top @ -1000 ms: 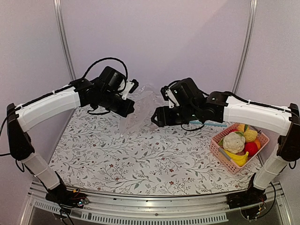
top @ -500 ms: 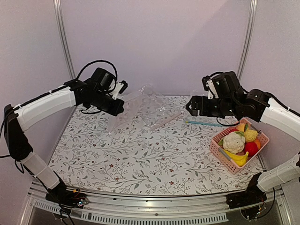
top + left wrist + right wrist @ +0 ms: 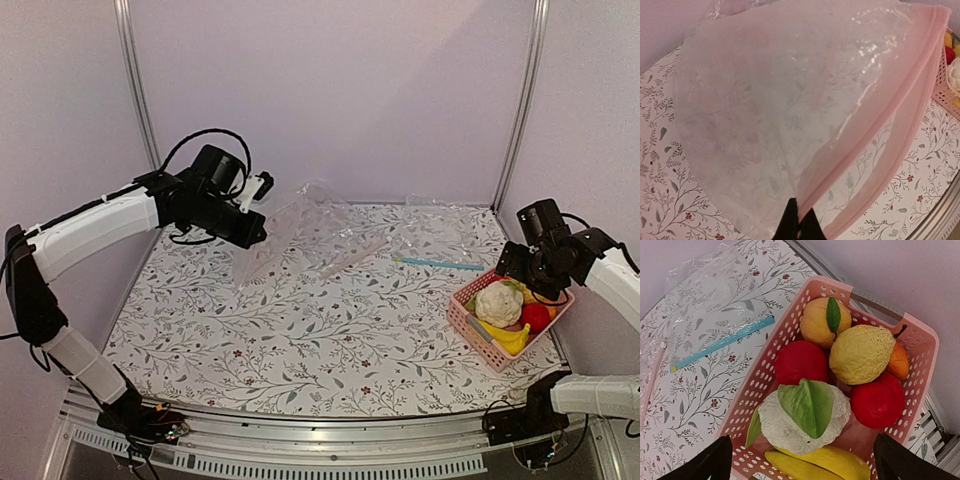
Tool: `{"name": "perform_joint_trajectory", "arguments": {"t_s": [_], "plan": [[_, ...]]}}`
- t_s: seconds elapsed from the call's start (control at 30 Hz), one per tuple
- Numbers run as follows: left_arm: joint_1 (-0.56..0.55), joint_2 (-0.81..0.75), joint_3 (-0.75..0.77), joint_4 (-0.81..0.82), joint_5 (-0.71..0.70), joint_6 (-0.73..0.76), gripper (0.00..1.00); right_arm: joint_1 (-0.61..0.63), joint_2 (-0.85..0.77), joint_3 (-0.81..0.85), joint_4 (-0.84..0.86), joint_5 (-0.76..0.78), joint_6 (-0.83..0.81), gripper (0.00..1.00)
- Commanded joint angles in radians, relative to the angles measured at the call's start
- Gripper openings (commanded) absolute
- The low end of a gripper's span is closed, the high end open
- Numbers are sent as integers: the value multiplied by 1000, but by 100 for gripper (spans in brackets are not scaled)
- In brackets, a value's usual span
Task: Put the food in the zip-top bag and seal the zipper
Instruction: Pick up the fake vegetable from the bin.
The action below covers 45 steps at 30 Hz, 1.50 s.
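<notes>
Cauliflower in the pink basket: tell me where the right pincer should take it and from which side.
Come straight down from above: the cauliflower lies on top, banana against its near side, lemon and a red fruit behind. Close the open right pincer across its white flanks, either side of the green leaf, where gaps seem to remain.

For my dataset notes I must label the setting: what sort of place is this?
Probably a lab robot booth, not a kitchen: metal frame posts against plain walls, two arms bolted to a rail, toy food in a pink basket.
</notes>
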<state>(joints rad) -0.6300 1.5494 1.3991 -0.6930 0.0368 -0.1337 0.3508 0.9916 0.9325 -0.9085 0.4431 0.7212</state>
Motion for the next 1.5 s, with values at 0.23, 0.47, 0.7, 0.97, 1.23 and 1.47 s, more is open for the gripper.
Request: {"name": "perform_joint_trajectory", "arguments": {"t_s": [0.23,0.47,0.7,0.97,1.23,1.47], "plan": [[7,-28,-19,18,21,4,0,-164,138,-113,143,-182,-89,99],[7,-25,-19,23,37,-1,0,-164,194,-167,196,-209,-63,94],[7,-20,-18,23,46,-1,0,-164,227,-185,231,-199,-75,99],[8,-23,-18,24,46,1,0,-164,269,-203,321,-256,-79,88],[8,-24,-18,24,51,0,0,-164,247,-210,306,-240,-78,56],[7,-26,-18,23,55,0,0,-164,206,-201,268,-220,-86,35]]}}
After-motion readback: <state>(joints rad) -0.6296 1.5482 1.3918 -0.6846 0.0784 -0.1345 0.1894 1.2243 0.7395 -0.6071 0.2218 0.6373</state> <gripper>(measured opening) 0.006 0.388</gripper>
